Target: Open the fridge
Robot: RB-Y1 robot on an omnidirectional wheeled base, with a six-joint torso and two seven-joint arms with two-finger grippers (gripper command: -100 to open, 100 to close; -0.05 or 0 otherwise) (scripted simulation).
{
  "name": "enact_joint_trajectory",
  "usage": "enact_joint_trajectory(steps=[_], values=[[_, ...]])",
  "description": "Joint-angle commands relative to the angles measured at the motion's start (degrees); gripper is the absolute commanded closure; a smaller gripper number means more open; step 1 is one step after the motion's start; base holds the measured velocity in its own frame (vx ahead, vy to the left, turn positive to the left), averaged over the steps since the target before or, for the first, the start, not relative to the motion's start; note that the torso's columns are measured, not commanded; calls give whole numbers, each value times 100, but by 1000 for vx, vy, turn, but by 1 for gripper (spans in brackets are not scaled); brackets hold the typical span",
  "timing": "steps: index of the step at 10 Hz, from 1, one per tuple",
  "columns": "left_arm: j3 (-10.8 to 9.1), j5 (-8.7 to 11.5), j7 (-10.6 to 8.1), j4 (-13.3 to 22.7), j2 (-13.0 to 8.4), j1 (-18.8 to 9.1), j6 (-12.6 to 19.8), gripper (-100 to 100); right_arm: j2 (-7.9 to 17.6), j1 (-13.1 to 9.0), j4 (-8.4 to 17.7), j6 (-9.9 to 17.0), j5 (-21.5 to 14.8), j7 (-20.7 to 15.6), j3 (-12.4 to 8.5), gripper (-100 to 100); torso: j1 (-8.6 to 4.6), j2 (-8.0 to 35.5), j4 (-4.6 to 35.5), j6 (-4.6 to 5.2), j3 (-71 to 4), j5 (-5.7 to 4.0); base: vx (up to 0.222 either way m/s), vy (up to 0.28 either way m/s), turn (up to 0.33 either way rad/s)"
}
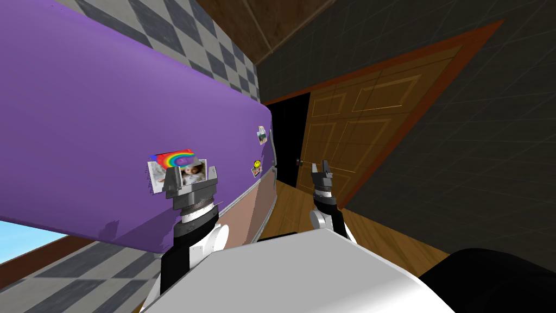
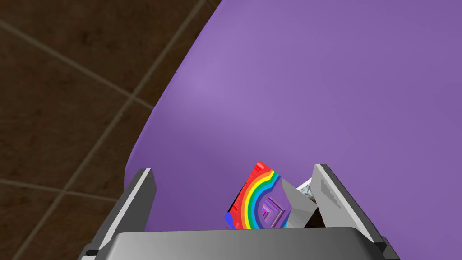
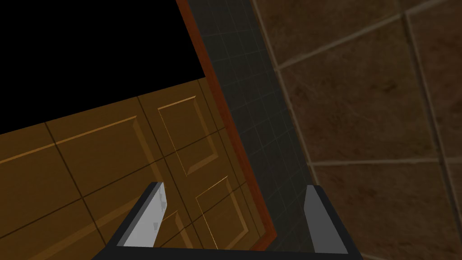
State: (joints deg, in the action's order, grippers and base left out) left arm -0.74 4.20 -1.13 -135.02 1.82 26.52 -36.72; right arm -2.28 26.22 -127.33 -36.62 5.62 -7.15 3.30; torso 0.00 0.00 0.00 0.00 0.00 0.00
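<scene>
Now hovering released left end effector point(image 2: 232, 171) by rounded purple fridge point(image 2: 316, 90), rainbow square magnet point(image 2: 257, 198) between fingers point(image 2: 139, 198); right end effector point(image 3: 235, 188), released, facing brown panelled door point(image 3: 90, 158).

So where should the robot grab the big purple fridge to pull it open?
Probably the thin grey strip along the rounded purple fridge's edge, beside the yellow smiley magnet, coming from the brown panelled door's side. The flat front where the open left gripper hovers offers its fingers nothing to pinch.
</scene>
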Motion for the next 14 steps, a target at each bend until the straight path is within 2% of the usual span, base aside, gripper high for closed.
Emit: enact_joint_trajectory(steps=[1, 9, 10, 11, 14], values=[[0, 0, 0, 0, 0, 0, 0, 0, 0, 0, 0, 0, 0, 0, 0, 0, 0, 232, 235, 0, -467, 0, 0, 0, 0], [0, 0, 0, -2, 0, 0, 0, 0, 0, 0, -2, -1, 0, 0, 0, 0, 0, 3539, 3537, 0, -7073, 0, 0, 0, 0], [-20, 75, 34, 18, -278, 12, -9, -100, 0, 0, -2, -1, 0, 0, 0, 0, 0, 3962, 3960, 0, -7919, 0, 26, -17, -32], [-40, 150, 67, 36, -439, 24, -17, -100, 0, 0, 0, 0, 0, 0, 0, 0, -4, 4149, 4148, 1, -8316, -1, 37, -47, -46], [-128, 485, 217, 117, -882, 80, -53, -100, -1, 1, 1, 0, 0, 0, 1, 0, -14, 4215, 4223, 0, -8464, -4, 76, -88, -58]])
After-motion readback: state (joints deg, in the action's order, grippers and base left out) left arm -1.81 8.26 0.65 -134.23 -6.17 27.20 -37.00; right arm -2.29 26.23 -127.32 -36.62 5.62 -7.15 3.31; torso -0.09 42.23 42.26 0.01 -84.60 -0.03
